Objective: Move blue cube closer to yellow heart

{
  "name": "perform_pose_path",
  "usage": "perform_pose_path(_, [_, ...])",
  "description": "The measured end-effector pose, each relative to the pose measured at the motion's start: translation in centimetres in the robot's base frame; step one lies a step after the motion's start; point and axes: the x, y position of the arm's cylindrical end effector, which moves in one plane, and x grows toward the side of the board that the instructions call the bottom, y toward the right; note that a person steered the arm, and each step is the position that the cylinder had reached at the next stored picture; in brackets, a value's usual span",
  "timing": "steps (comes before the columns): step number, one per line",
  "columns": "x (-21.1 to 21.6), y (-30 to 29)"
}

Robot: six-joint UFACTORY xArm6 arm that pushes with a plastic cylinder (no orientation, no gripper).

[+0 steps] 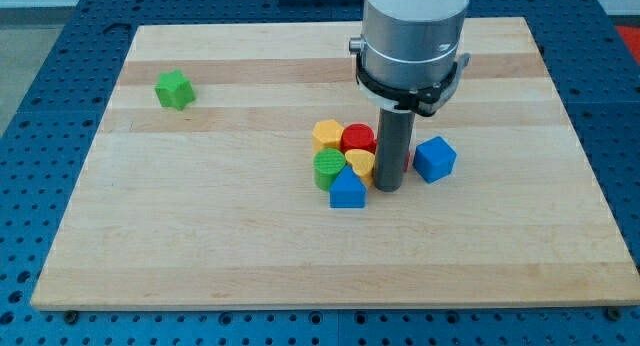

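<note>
Where the table lies nearest you, at the view's bottom, the first thing you meet in the cluster is a blue block with a peaked, house-like top. Just behind it you see a green round block on the view's left and the yellow heart on the view's right, both touching it or nearly so. Right beside the heart, my tip rests on the wood; the tool is a plain dark rod with nothing to spread or pinch, so it holds nothing. The rod stands between the heart and the blue cube, which sits just to the view's right of the rod; you cannot tell whether they touch. A sliver of red shows between the rod and the cube, too hidden to name. Behind the heart you find a red block and a yellow block, side by side. Farther back, toward the view's top left and well apart from everything, a green star-like block sits alone.
</note>
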Motion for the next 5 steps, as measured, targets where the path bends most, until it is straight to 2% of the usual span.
perform_pose_path(1, [0.3, 0.1])
perform_pose_path(3, [3.5, 2.2])
perform_pose_path(5, [1.0, 9.2])
